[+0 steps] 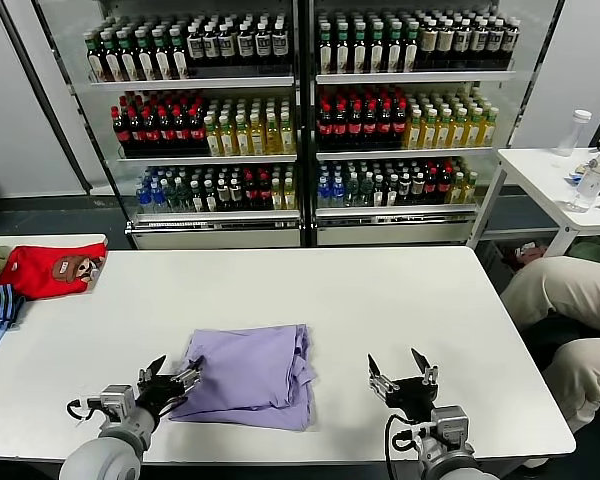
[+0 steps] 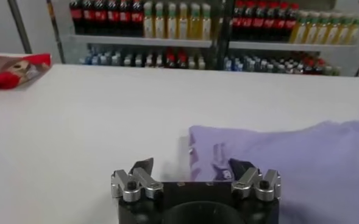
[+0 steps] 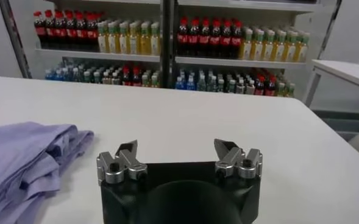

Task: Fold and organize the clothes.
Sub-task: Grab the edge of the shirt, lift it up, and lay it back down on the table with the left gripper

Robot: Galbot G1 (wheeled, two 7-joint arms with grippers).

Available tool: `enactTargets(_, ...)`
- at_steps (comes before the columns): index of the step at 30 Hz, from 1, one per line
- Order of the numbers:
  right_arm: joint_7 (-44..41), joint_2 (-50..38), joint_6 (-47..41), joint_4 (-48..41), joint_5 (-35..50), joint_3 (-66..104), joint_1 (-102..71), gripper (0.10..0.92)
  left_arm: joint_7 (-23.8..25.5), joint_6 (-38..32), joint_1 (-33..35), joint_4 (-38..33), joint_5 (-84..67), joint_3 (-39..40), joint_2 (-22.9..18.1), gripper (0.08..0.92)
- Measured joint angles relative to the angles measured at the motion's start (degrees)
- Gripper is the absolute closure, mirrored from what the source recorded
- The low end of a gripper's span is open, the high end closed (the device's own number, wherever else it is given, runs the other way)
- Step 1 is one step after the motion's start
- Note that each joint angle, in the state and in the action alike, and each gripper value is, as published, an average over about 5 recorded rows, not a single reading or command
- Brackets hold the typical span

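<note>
Both grippers, left [image 1: 172, 379] and right [image 1: 401, 374], hover with fingers spread; the left is at the folded lavender T-shirt's left edge.

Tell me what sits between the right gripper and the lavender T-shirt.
Nothing: in the head view only bare white table separates the open right gripper from the folded lavender T-shirt.

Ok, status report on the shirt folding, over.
Left pincer open at folded lavender T-shirt's edge. Right pincer open, empty, beside it. Nothing in the way.
</note>
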Motion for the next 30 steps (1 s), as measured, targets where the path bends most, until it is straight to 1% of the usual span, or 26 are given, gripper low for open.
enactTargets(3, -0.03, -0.12, 0.04, -0.12, 0.02, -0.04, 0.10, 0.203, 0.67, 0.12, 0.34, 0.50, -1.05, -0.66, -0.17, 0.251)
enactTargets(17, -0.08, -0.13, 0.13, -0.16, 0.03, -0.08, 0.09, 0.203, 3.10, 0.44, 0.89, 0.76, -5.87, -0.53, -1.79, 0.666)
enactTargets(23, -0.08, 0.02, 0.13, -0.15, 0.01, -0.13, 0.28, 0.203, 3.42, 0.36, 1.29, -0.07, -5.71, -1.54, -1.56, 0.838)
enactTargets(26, -0.07, -0.02, 0.11, -0.09, 0.00, -0.10, 0.33, 0.203, 3.93, 0.70, 1.27, -1.24, -5.68, -3.49, -0.78, 0.885)
enactTargets(30, -0.07, -0.12, 0.09, -0.12, 0.01, -0.01, 0.52, 0.203, 5.30, 1.64, 1.06, -2.48, -6.67, -8.81, 1.34, 0.888)
